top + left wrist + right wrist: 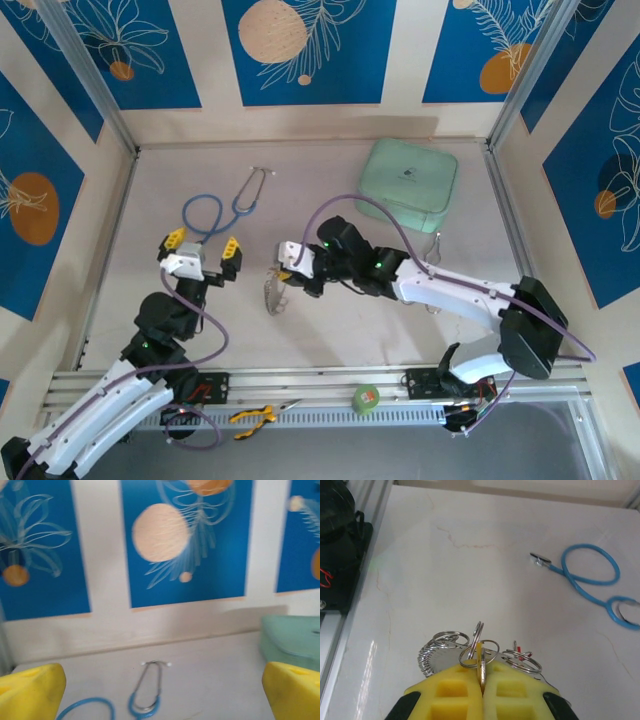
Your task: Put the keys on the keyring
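Two yellow-padded claws. The right gripper (pixel 481 680) is pinched tight on a thin pale metal keyring (pixel 480 655), held edge-on btwn the pads — a fan of small silver keys (pixel 426 657) sits just to one side of the tips, a small red tag (pixel 518 648) to the other. The left gripper (pixel 203 258) gapes wide & empty, beside the bunch w/o touching it. Pale veined tabletop (pixel 470 570) — a blue tube stethoscope (pixel 215 210) and a mint-green soft case (pixel 408 185) lie toward the back, under blue leaf-print wall panels (pixel 300 50).
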`<state>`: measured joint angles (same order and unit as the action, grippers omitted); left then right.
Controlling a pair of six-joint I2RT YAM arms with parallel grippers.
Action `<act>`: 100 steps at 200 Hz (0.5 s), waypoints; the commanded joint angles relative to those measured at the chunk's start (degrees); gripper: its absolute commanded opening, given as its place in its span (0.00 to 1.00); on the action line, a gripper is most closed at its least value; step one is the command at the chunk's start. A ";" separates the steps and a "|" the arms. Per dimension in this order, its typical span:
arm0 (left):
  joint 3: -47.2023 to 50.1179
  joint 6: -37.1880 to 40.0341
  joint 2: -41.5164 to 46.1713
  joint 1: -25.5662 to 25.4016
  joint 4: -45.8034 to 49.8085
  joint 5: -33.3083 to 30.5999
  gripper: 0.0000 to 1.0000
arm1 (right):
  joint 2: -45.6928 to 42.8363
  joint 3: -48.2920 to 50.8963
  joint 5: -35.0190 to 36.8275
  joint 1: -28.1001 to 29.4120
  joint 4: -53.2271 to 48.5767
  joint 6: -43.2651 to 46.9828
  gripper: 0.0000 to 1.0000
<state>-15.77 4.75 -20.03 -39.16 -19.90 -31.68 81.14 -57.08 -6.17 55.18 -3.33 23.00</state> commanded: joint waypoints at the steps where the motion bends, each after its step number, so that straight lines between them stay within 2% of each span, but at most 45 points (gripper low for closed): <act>1: -1.53 -2.07 0.86 -0.01 1.62 -12.36 1.00 | 3.88 -5.09 -0.92 1.55 5.34 -0.01 0.00; 18: -3.21 -3.49 0.44 0.04 2.66 -18.94 1.00 | 7.81 -7.28 -1.82 1.43 10.23 -1.55 0.00; 39: -5.44 -4.29 -0.12 0.06 5.28 -22.59 1.00 | 13.44 -9.06 -1.23 0.64 14.29 -3.84 0.00; 74: -7.26 -7.57 -1.10 0.05 11.21 -21.53 1.00 | 16.35 -6.85 3.51 -0.39 12.56 -2.57 0.00; 100: -6.90 -8.70 -2.82 0.06 11.70 -20.23 1.00 | 13.89 -3.66 7.20 -1.56 2.55 2.72 0.00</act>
<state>-21.56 -1.54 -21.21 -39.13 -10.96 -51.24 97.93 -63.05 -2.85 54.70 6.55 21.47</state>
